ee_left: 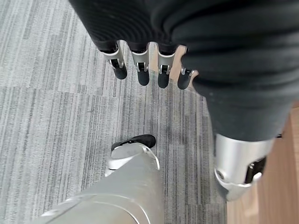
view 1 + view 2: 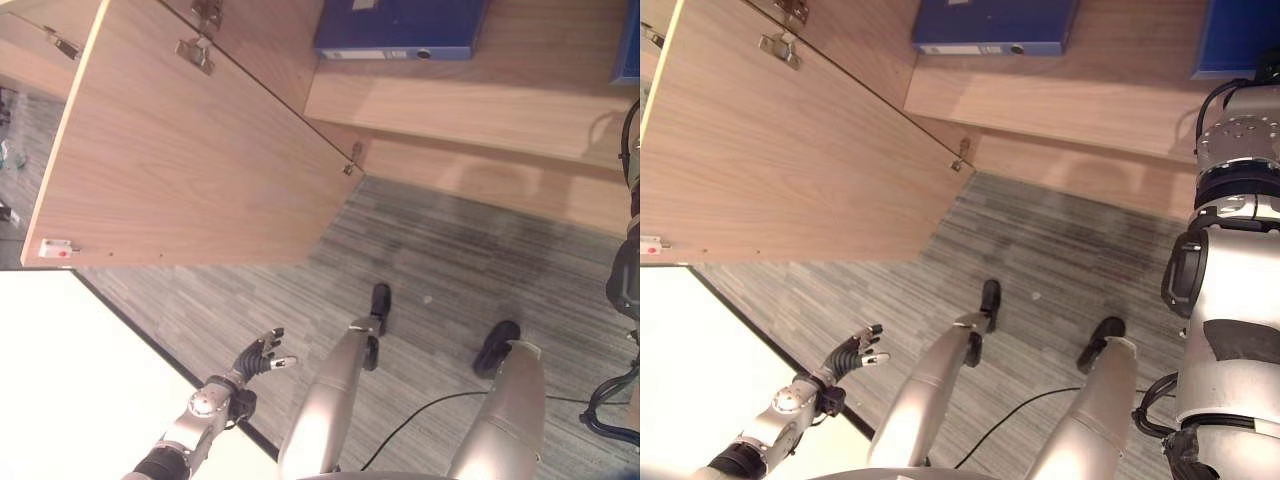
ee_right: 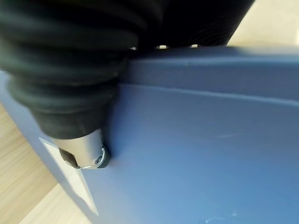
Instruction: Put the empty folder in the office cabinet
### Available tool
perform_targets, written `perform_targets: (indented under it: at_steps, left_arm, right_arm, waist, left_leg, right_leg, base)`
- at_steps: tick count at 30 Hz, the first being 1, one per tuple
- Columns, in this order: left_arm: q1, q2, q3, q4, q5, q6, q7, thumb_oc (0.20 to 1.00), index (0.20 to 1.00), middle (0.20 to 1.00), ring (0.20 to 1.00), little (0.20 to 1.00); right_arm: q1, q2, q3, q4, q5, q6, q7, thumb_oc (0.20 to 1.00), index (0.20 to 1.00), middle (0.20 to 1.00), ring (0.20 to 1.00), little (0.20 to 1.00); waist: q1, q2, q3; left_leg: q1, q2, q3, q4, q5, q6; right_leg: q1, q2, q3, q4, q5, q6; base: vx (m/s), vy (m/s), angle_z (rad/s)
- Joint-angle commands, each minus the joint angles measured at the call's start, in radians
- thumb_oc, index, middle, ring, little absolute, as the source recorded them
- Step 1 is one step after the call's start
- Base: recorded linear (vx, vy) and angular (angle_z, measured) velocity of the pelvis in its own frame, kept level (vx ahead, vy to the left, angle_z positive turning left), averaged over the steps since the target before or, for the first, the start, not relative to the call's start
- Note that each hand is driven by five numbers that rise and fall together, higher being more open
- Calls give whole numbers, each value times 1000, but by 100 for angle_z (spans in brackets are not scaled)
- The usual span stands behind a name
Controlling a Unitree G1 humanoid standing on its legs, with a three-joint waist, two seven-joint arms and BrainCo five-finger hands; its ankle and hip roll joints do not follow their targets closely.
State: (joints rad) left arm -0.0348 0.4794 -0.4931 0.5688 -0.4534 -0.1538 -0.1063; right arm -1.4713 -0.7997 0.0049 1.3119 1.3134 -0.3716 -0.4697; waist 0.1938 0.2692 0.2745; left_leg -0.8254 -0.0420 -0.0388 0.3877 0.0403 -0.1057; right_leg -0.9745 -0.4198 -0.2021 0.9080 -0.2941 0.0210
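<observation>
Right now your right hand [image 3: 88,144] is clamped on a blue folder [image 3: 196,149], thumb pressed to its cover and the fingers hooked over its top edge, above the cabinet's wooden shelf [image 2: 1110,95]. You can see that folder's corner at the shelf's right end [image 2: 1240,35]. Another blue folder [image 2: 990,25] lies flat further left on the same shelf. Your left hand [image 2: 262,355] hangs low over the grey carpet [image 2: 450,260], fingers spread and empty, below the open cabinet door [image 2: 180,150].
</observation>
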Motion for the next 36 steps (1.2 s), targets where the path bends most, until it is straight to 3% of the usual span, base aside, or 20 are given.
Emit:
perform_targets:
  at_steps: [1, 2, 3, 4, 5, 6, 7, 20, 36]
  left_arm:
    - [3, 51, -11, 54, 17, -7, 17, 1000, 1000, 1000, 1000, 1000]
    - [3, 54, -14, 56, 21, -9, 20, 1000, 1000, 1000, 1000, 1000]
    - [0, 57, -17, 59, 24, -9, 25, 1000, 1000, 1000, 1000, 1000]
    - [-2, 57, -19, 65, 23, -10, 31, 1000, 1000, 1000, 1000, 1000]
    - [-4, 56, -19, 67, 22, -10, 31, 1000, 1000, 1000, 1000, 1000]
    - [-6, 60, -22, 69, 21, -11, 35, 1000, 1000, 1000, 1000, 1000]
    - [-10, 60, -23, 70, 21, -12, 39, 1000, 1000, 1000, 1000, 1000]
    - [0, 69, -65, 59, 37, 0, 55, 1000, 1000, 1000, 1000, 1000]
    - [-39, 41, -84, 82, 26, 12, 89, 1000, 1000, 1000, 1000, 1000]
  right_arm:
    - [-114, -108, 91, -65, -93, 0, 0, 200, 200, 200, 200, 200]
    - [-124, -116, 105, -46, -104, 13, -8, 200, 200, 200, 200, 200]
    - [-136, -123, 121, -23, -115, 29, -17, 256, 256, 256, 256, 256]
    - [-147, -127, 133, 1, -118, 45, -24, 373, 373, 373, 373, 373]
    - [-153, -129, 136, 6, -118, 47, -23, 586, 586, 586, 586, 586]
    - [-160, -132, 146, 19, -122, 61, -27, 736, 736, 736, 736, 736]
    - [-182, -134, 167, 37, -122, 79, -24, 1000, 1000, 1000, 1000, 1000]
    - [-213, -141, 242, 154, -138, 197, -36, 1000, 1000, 1000, 1000, 1000]
    - [-75, -62, 124, 230, -122, 245, -100, 1000, 1000, 1000, 1000, 1000]
  waist:
    - [-5, 6, 8]
    - [-4, 4, 6]
    - [-3, 2, 4]
    - [0, 1, 3]
    - [0, 1, 3]
    - [-1, -1, 1]
    - [0, 0, 2]
    - [6, 0, 4]
    - [-13, -2, 45]
  left_leg:
    - [47, -36, -1, -4, -141, 7]
    - [50, -38, -2, -12, -136, 7]
    - [53, -40, -4, -21, -132, 6]
    - [56, -41, -7, -30, -128, 5]
    - [57, -41, -8, -33, -127, 5]
    - [58, -42, -7, -39, -124, 4]
    - [59, -42, -8, -47, -119, 3]
    - [66, -38, -11, -119, -82, 5]
    - [111, -28, -19, -151, -71, 6]
  right_leg:
    - [101, 72, 79, -58, -66, 94]
    - [104, 71, 77, -60, -65, 94]
    - [105, 69, 74, -63, -65, 95]
    - [105, 67, 72, -65, -65, 95]
    - [106, 67, 72, -66, -65, 95]
    - [107, 67, 71, -69, -63, 96]
    - [106, 65, 70, -73, -62, 96]
    - [83, 67, 71, -78, -50, 100]
    - [125, 85, 52, -110, -40, 104]
  base:
    - [2, -22, 6]
    - [5, -21, 6]
    - [2, -34, 9]
    - [1, -25, 8]
    - [-11, -31, 5]
    - [0, 0, 0]
    - [0, 0, 0]
    - [-1, -6, 1]
    - [-2, -2, 0]
